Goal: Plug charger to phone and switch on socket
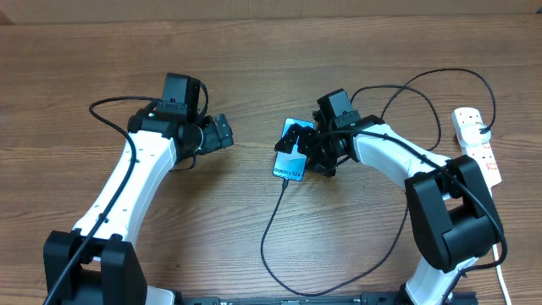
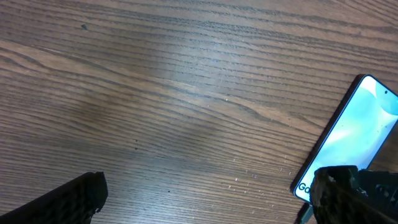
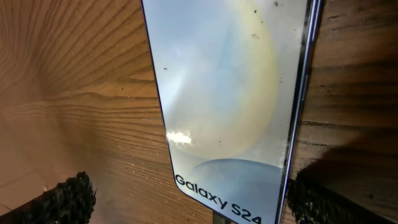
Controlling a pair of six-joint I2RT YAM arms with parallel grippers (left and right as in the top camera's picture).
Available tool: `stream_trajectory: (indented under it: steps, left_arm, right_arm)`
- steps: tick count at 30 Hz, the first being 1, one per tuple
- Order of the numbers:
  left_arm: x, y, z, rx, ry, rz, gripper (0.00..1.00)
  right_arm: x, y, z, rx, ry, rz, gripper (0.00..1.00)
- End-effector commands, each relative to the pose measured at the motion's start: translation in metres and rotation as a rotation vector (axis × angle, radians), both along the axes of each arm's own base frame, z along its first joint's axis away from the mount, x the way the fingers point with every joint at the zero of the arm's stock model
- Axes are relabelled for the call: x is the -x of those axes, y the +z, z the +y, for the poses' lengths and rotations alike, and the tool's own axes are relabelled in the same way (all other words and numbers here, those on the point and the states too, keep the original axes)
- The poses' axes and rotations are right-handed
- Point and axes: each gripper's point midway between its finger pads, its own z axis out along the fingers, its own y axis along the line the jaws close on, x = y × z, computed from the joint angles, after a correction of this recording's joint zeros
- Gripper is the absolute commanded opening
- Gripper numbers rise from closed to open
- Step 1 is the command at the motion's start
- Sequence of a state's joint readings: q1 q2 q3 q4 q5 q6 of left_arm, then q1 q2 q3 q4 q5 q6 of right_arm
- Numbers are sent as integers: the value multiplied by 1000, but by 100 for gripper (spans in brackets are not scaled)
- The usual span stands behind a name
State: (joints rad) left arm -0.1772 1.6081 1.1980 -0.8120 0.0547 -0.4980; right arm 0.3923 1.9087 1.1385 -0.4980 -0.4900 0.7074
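Observation:
The phone (image 1: 289, 161) lies flat mid-table, its screen lit blue-white and reading "Galaxy S24" (image 3: 230, 93). The thin black charger (image 1: 269, 222) runs from the phone's near edge and loops toward the table front. Its connector tip (image 3: 216, 218) meets that edge; how deep it sits I cannot tell. My right gripper (image 1: 303, 146) hovers over the phone, open, fingers (image 3: 62, 200) wide on either side (image 3: 189, 193). My left gripper (image 1: 223, 133) is open over bare wood left of the phone (image 2: 354, 134), holding nothing (image 2: 208, 193). The white socket (image 1: 476, 146) lies at the far right with a black plug in it.
A black cable (image 1: 440, 80) arcs from behind the right arm over to the socket. A white cord (image 1: 500, 267) runs down by the right arm's base. Both arm bases stand at the table's front edge. Bare wood stretches along the back and left.

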Motion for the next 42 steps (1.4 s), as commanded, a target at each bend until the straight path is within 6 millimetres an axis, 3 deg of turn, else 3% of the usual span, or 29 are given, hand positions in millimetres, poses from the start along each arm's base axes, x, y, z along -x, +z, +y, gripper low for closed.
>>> stream_trajectory:
  steps: [1, 7, 11, 17, 18, 20, 21, 23, 27, 30, 33, 36, 42]
  left_arm:
    - [-1, 7, 0, -11, -6, -24, 100]
    - [-1, 7, 0, -11, -6, -24, 100]
    - [-1, 7, 0, -11, -5, -24, 100]
    - [-1, 7, 0, -11, -6, -24, 100]
    - [-1, 7, 0, -11, -6, -24, 100]
    - [-1, 7, 0, -11, -6, -24, 100]
    - [-1, 7, 0, -11, -6, -24, 100]
    - [-1, 7, 0, -11, -6, -24, 100]
    - [-1, 7, 0, -11, -6, -24, 100]
    - [-1, 7, 0, -11, -6, -24, 100]
    - [-1, 7, 0, -11, -6, -24, 100]
    - [-1, 7, 0, -10, -6, -24, 100]
    - [-1, 7, 0, -11, -5, -24, 100]
  right_arm:
    - [10, -22, -8, 39, -11, 54, 100]
    - [10, -22, -8, 39, -11, 54, 100]
    - [-29, -4, 7, -34, -8, -138, 100]
    - [-12, -4, 12, -77, 22, -61, 100]
    - [-13, -4, 11, -76, 38, -78, 95]
    - [-17, 1, 9, -83, 60, -108, 70]
    - [-18, 5, 5, -84, 55, -112, 67]
    - [-25, 17, -8, -71, 34, -125, 71]
    - [-38, 52, -46, 0, -8, -151, 87]
    - [-44, 85, -95, 158, -82, -150, 92]
    - [-45, 121, -164, 417, -216, -145, 100]
    - [-41, 153, -233, 615, -369, -125, 100]
    - [-27, 157, -321, 666, -576, -45, 100]
